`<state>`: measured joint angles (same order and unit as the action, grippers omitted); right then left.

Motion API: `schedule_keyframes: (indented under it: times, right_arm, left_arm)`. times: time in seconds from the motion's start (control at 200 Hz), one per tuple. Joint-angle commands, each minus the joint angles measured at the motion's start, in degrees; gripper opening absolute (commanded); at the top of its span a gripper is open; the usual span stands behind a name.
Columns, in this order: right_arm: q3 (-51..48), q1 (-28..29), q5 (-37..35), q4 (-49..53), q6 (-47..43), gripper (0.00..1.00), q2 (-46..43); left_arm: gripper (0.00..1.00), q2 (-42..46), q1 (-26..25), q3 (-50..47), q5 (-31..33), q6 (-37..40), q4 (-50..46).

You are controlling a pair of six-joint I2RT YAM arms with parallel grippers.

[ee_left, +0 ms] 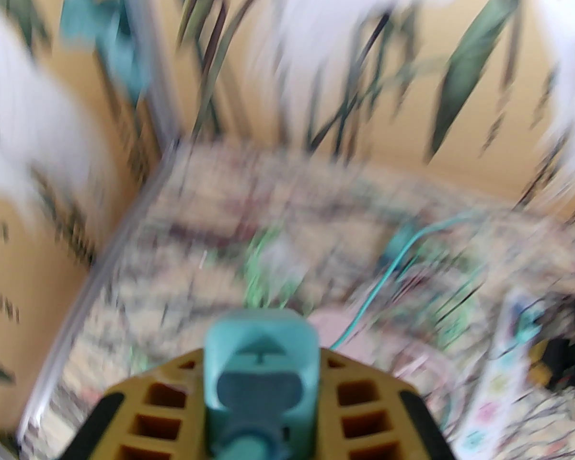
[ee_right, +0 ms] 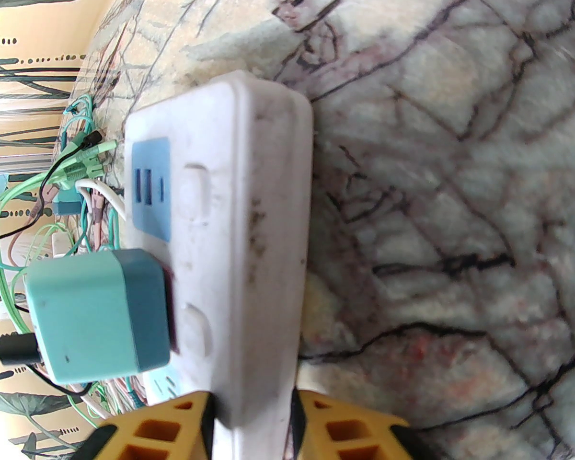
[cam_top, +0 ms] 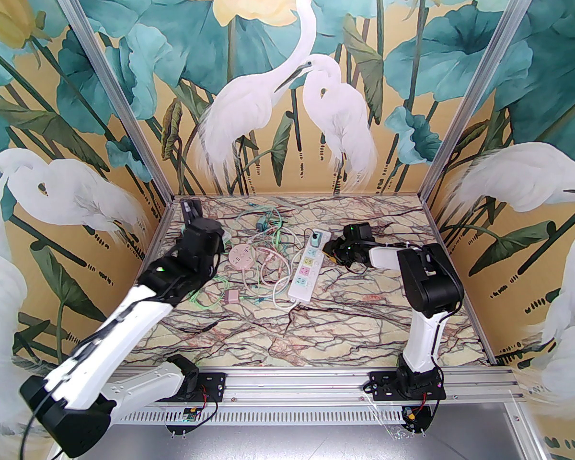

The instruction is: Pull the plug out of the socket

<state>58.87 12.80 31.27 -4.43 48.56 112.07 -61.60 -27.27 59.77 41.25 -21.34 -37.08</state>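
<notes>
left claw [ee_left: 261, 358]: clenched on a teal plug [ee_left: 261, 391], raised over the desk's far-left corner; this wrist view is blurred
teal plug: between the yellow fingers [ee_left: 163, 400], out of any socket and off the desk [cam_top: 345, 324]
round pink socket [cam_top: 242, 258]: flat on the desk, among green, pink and white cables [cam_top: 268, 230]
small pink adapter [cam_top: 232, 297]: loose, nearer the arms
white power strip [cam_top: 308, 271]: lies flat, right of the cables
two-tone teal adapter [ee_right: 96, 314]: plugged into the strip's far end, with a black cable at its back
right claw [ee_right: 251, 400]: grasping the strip from its right side
</notes>
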Motion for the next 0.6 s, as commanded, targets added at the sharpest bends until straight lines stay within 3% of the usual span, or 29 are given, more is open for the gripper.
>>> schedule_keyframes:
  times: [0.0,0.135,0.345,0.595]
  right_arm:
    - [-2.2,0.3,-6.0,5.9,-1.0,0.34,1.5]
    - [-2.4,0.3,-6.1,6.0,-1.1,0.34,1.3]
    - [-2.3,0.3,-6.1,6.0,-1.1,0.34,1.4]
    - [-2.2,0.6,-6.0,5.8,-1.0,0.34,1.6]
  left_arm:
    - [0.16,-0.2,3.8,-4.6,-3.8,-8.2,1.4]
    - [0.16,-4.0,7.9,-8.8,-7.3,-13.0,1.0]
    - [0.18,-7.0,8.4,-16.0,-14.2,-22.6,-0.1]
    - [0.23,-11.3,10.5,-18.9,-16.9,-18.0,7.7]
